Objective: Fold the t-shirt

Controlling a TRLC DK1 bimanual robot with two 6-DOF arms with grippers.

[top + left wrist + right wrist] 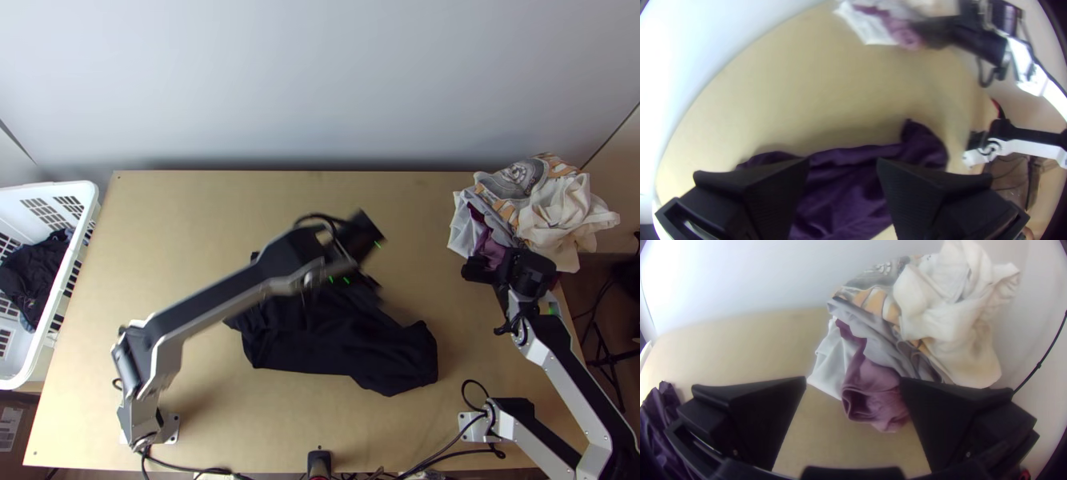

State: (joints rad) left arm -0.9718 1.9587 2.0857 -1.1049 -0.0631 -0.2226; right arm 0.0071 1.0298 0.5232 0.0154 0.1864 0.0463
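Observation:
A black t-shirt (336, 340) lies bunched and wrinkled on the table's middle, its upper part hidden under the left arm; in the left wrist view the shirt (853, 191) looks dark purple. Above the shirt's far side is my left gripper (368, 256), blurred; in its wrist view the left gripper (842, 164) stands open with bare space between its fingers. My right gripper (490, 272) is at the table's right side, by the clothes pile; in its own view the right gripper (853, 382) is open, holding nothing, and the shirt's edge (662, 418) is off to one side.
A pile of crumpled clothes (540, 200) lies at the table's far right corner, cream, grey and mauve. A white basket (80, 232) with dark clothes (32, 276) stands at the left edge. Cables (432, 460) run along the near edge.

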